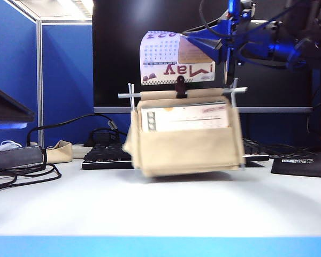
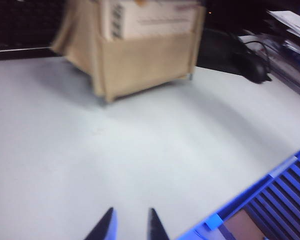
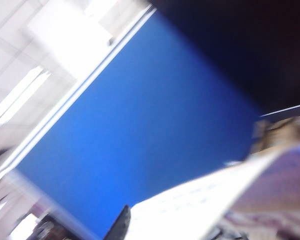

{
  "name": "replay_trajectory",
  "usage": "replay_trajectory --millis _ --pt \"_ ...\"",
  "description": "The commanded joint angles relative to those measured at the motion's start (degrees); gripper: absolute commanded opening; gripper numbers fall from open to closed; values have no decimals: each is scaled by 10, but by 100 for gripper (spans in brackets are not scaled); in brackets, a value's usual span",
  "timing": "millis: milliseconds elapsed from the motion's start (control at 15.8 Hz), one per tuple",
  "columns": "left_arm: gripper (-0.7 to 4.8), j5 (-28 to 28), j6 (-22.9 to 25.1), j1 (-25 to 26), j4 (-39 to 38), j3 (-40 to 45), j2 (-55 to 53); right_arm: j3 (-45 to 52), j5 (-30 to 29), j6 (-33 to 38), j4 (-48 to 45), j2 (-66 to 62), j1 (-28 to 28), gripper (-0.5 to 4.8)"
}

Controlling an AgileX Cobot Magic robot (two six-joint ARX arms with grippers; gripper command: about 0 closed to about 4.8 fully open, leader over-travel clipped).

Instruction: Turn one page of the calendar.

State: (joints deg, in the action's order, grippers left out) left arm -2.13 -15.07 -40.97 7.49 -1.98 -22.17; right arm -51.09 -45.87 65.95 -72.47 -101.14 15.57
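- exterior view: the calendar (image 1: 184, 136) is hanging tilted just above mid-worktop (image 1: 160, 206), nearer the back edge, before the monitor (image 1: 117, 48). the right gripper (image 1: 216, 47) is pinching the page (image 1: 174, 59) closed, holding it upright above the stand, print upside down.
- left wrist view: the left gripper (image 2: 130, 225) is hovering half open, holding nothing, over bare worktop well in front of the calendar.
- right wrist view: blurred; the page seems to be crossing beside one dark fingertip (image 3: 119, 225).

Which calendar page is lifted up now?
The white "May" page, upside down above the rods, pinched by the shut right gripper; other pages sit in the beige stand.
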Motion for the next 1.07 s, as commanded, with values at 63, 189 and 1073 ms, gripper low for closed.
replay_trajectory --millis 63,189,1073 --pt "90 -21 -4 0 1 -1 0 -6 43 -62 62 5 0 -5" --pt "89 -23 -4 0 -2 -1 0 -6 72 -99 122 4 0 -5" --pt "158 -56 -25 0 -1 -2 0 -6 148 -124 103 3 0 275"
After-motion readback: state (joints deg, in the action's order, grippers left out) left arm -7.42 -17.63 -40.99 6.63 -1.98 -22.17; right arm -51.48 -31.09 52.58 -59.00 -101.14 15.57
